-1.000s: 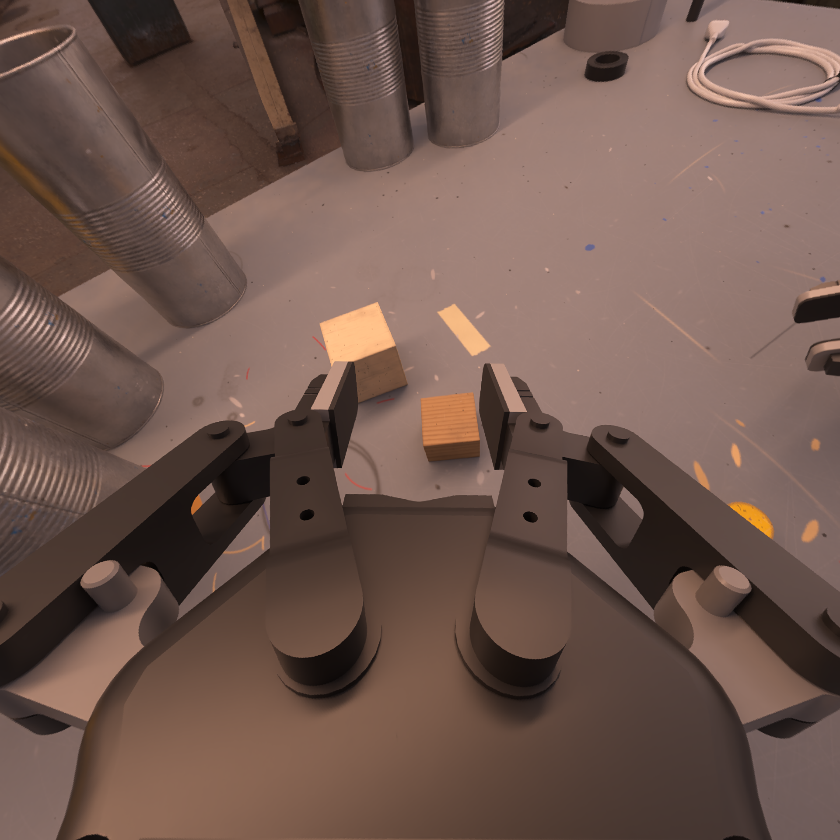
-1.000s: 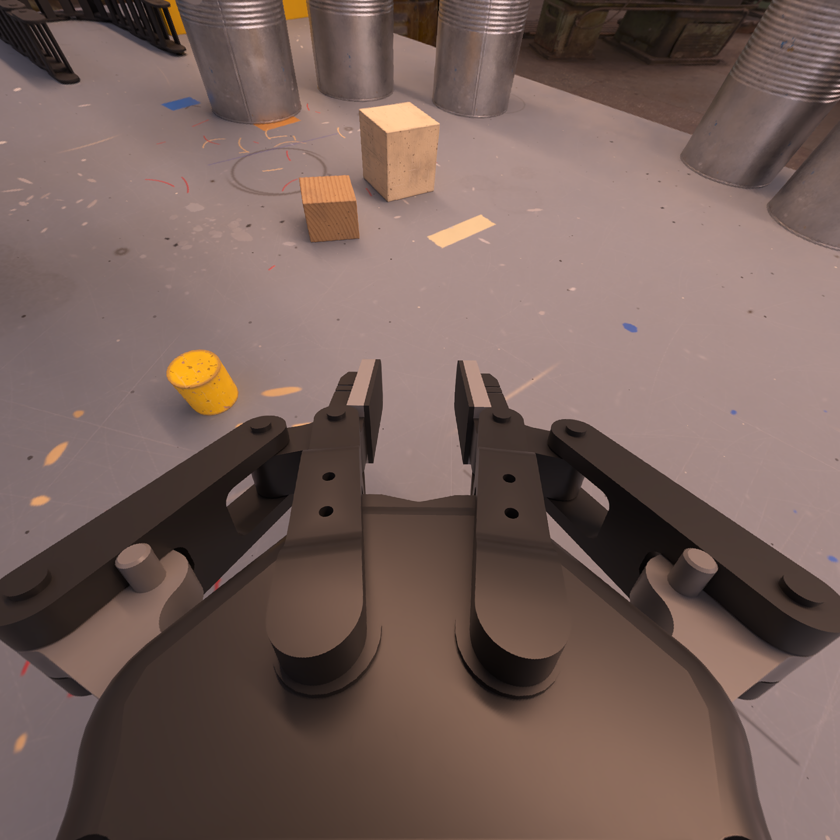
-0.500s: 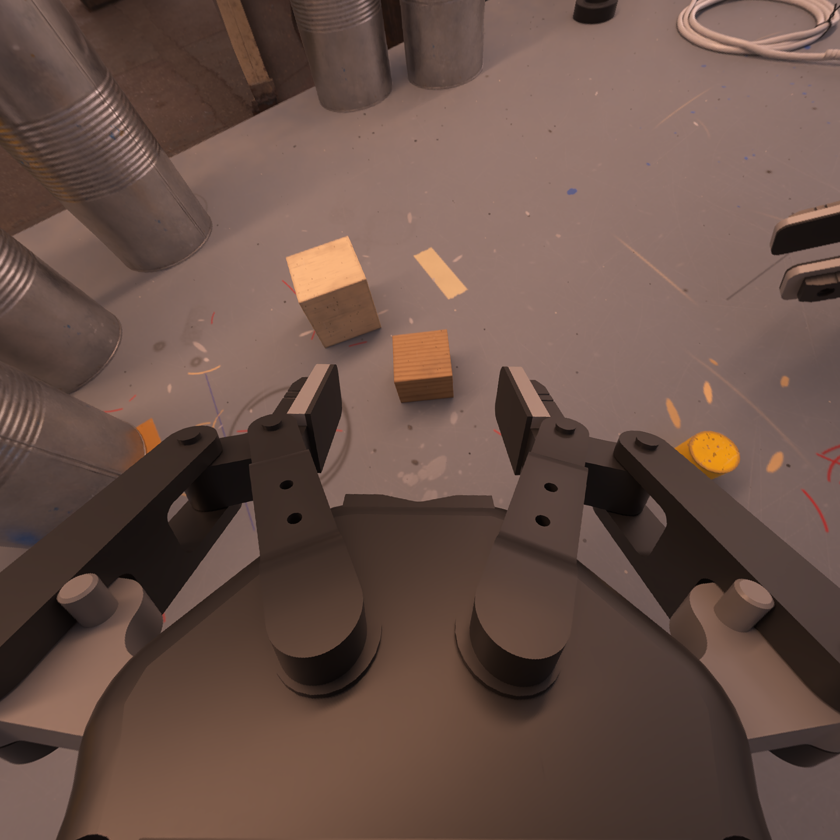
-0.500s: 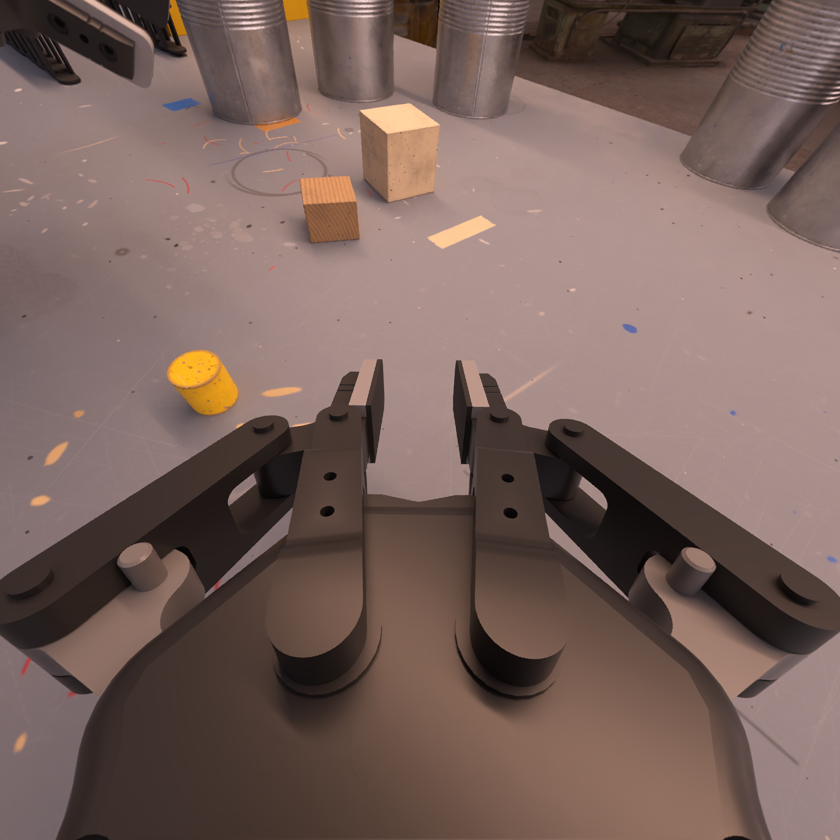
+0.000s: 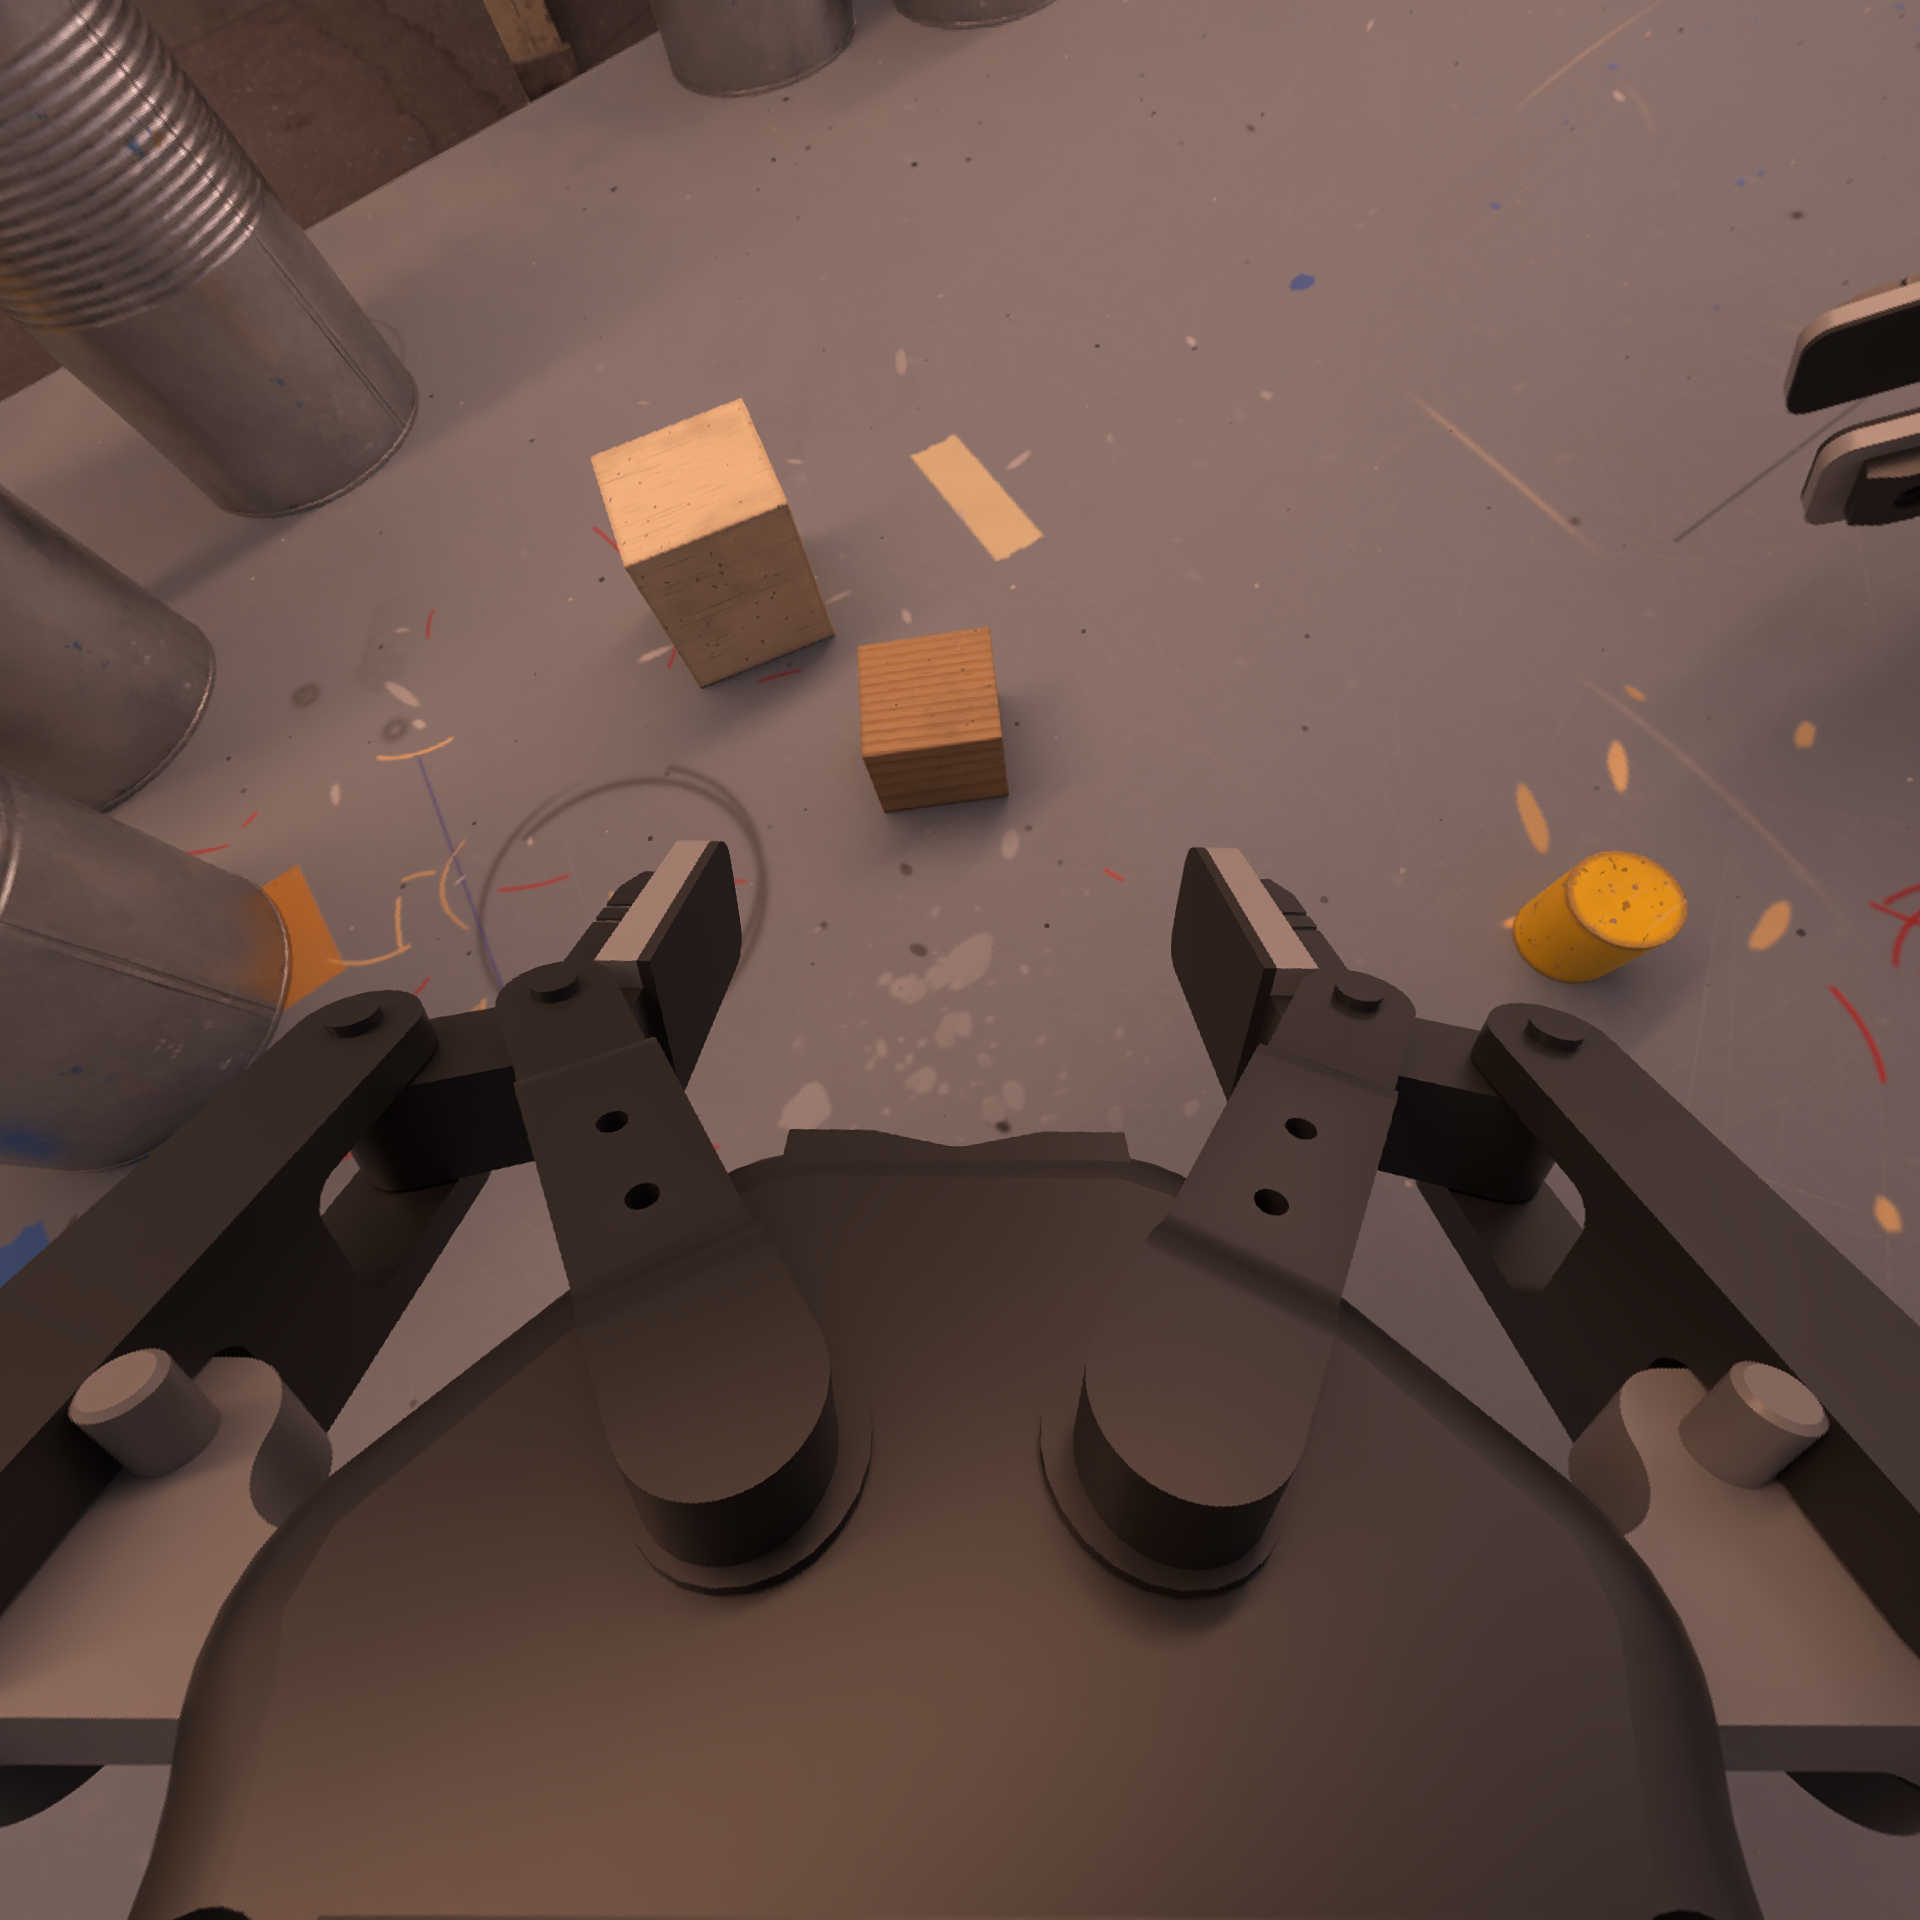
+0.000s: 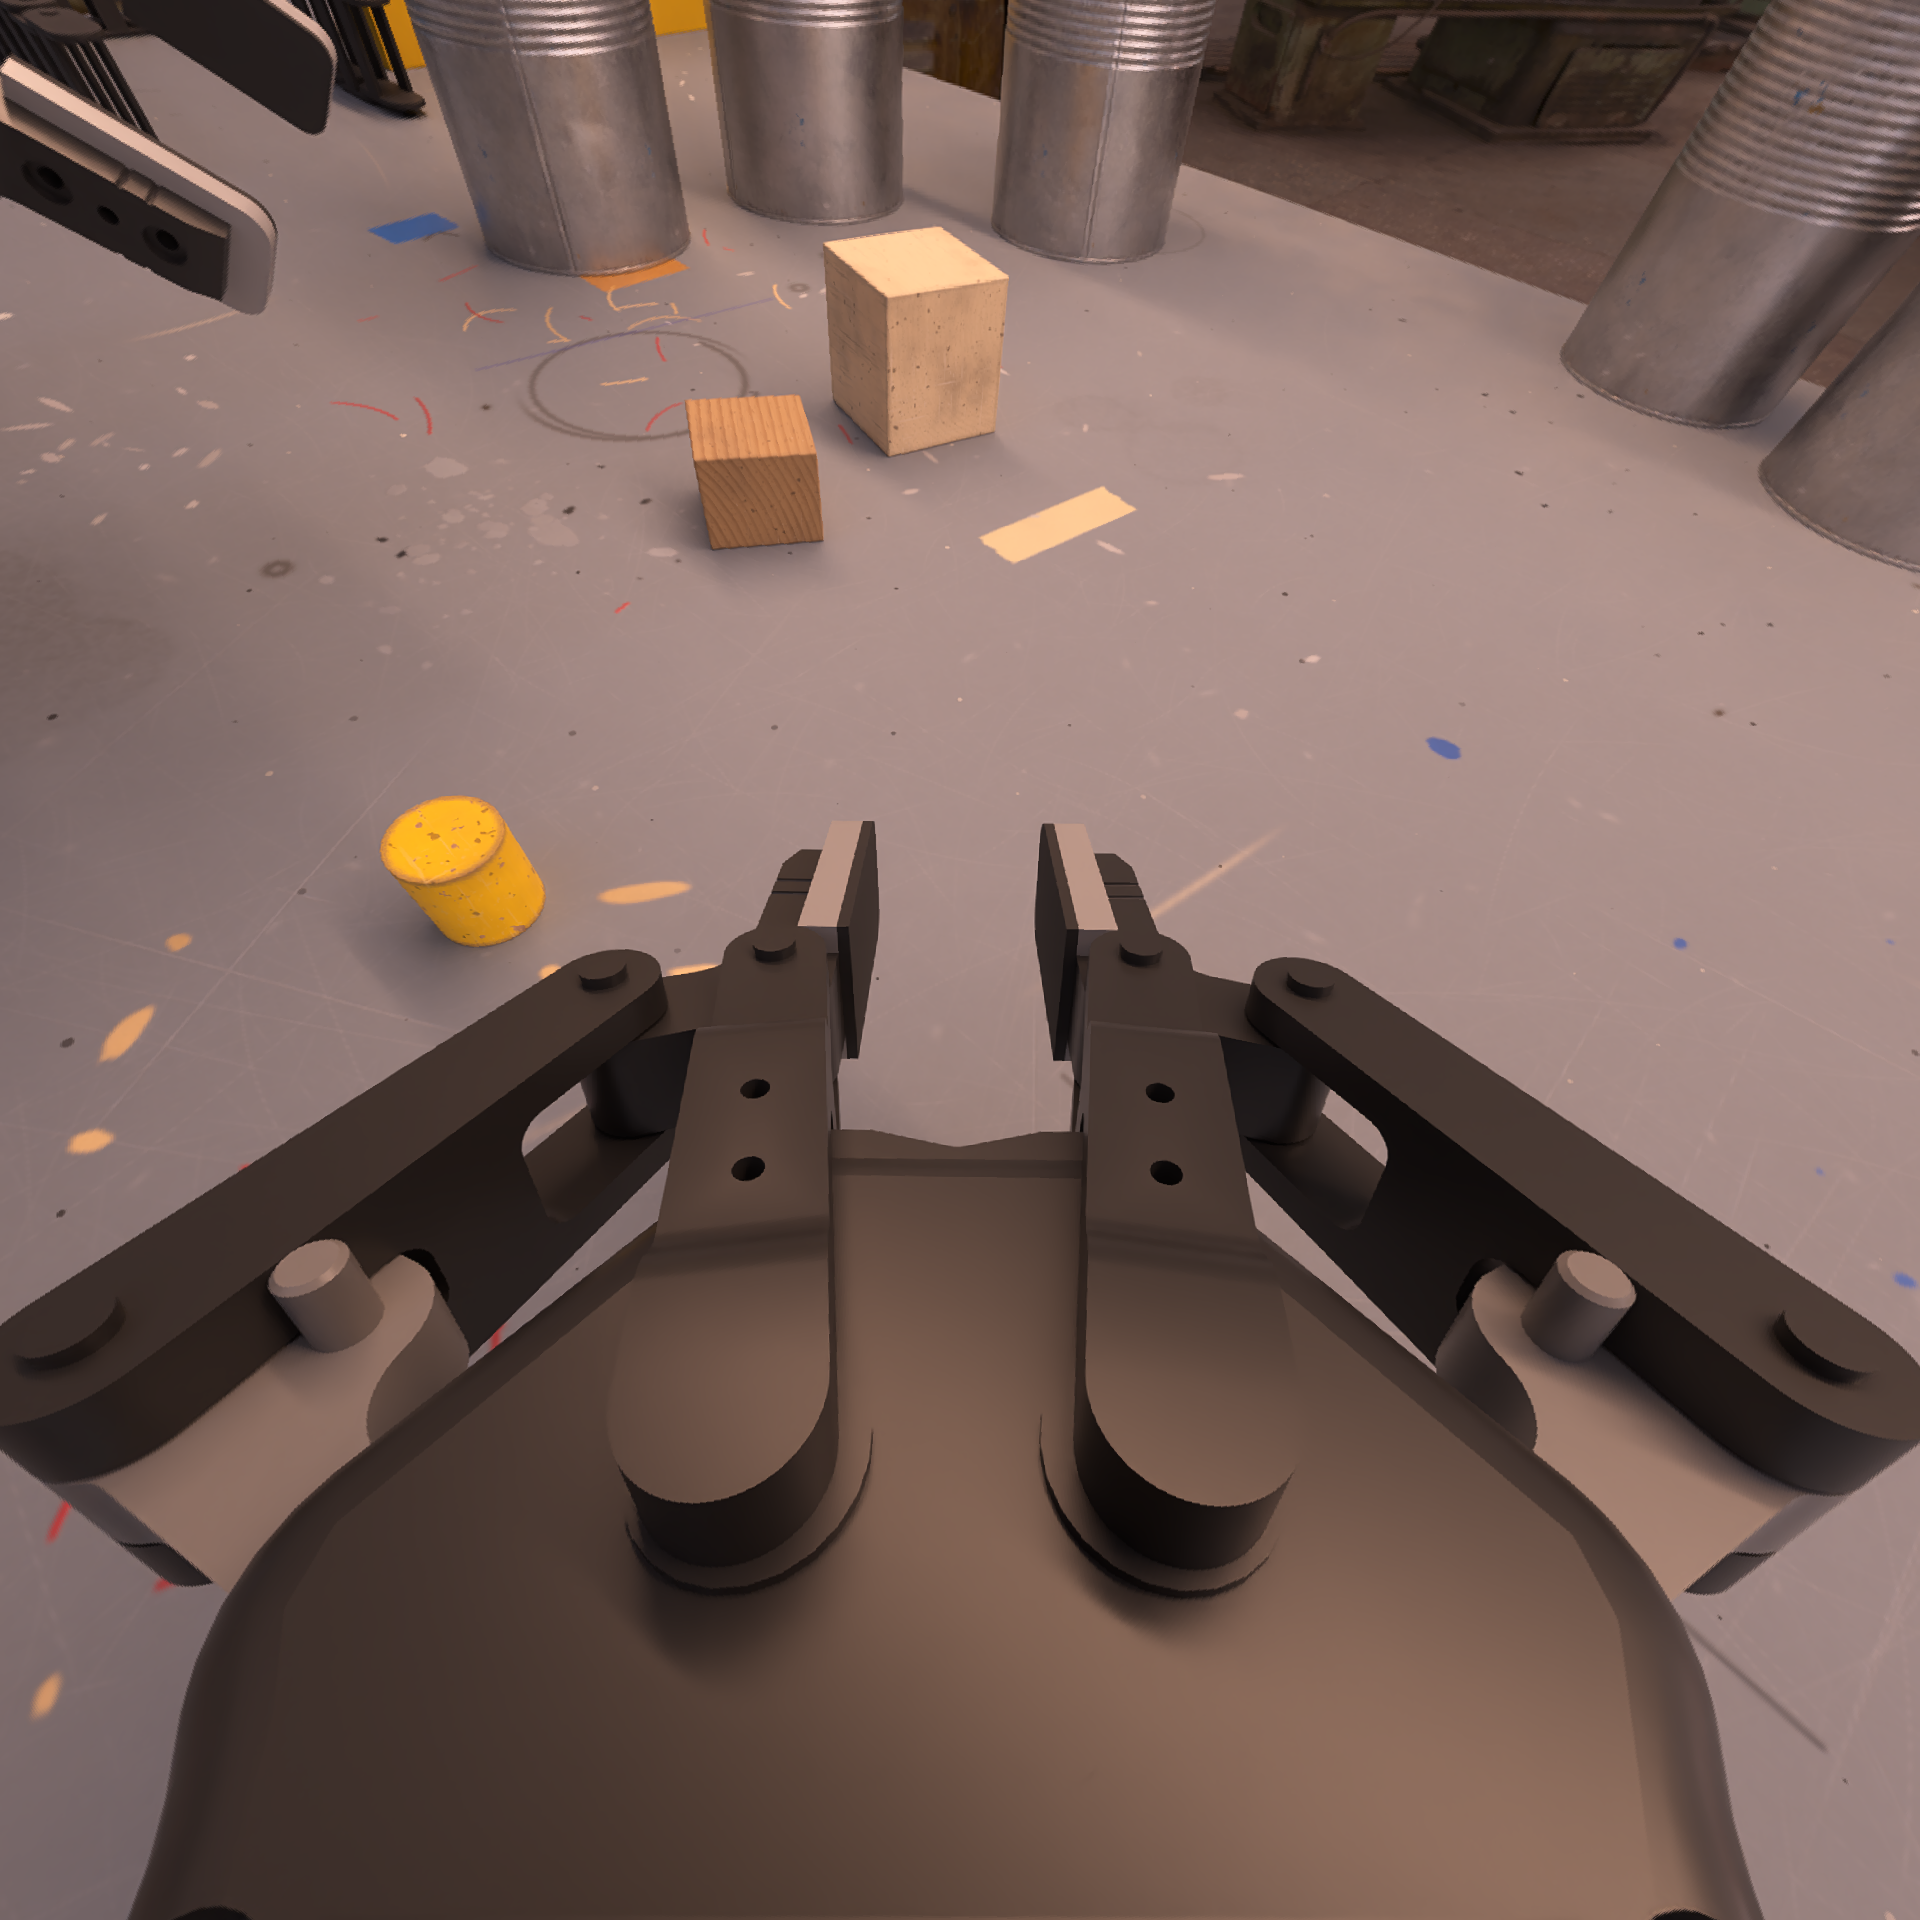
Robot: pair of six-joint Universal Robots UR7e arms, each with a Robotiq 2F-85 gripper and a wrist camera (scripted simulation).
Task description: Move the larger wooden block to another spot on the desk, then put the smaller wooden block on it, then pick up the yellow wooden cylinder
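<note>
The larger pale wooden block [image 5: 712,540] stands upright on the grey desk [image 5: 1247,312], with the smaller brown block [image 5: 932,717] just right of it and apart from it. The yellow cylinder [image 5: 1600,914] stands upright at the right. My left gripper [image 5: 956,925] is open and empty, held above the desk short of the small block. In the right wrist view the larger block [image 6: 916,338], the smaller block [image 6: 755,468] and the cylinder [image 6: 462,868] sit ahead and left. My right gripper [image 6: 956,894] is open and empty over bare desk.
Metal cans [image 5: 197,312] crowd the left edge of the desk, and more cans [image 6: 561,135] line the far edge in the right wrist view. A beige tape strip [image 5: 975,497] lies beyond the blocks. The left gripper's fingers [image 6: 156,208] show at the upper left.
My left gripper has risen and pulled back from the blocks and opened wider. It has come into the right wrist view at the upper left. The right gripper has stayed put.
</note>
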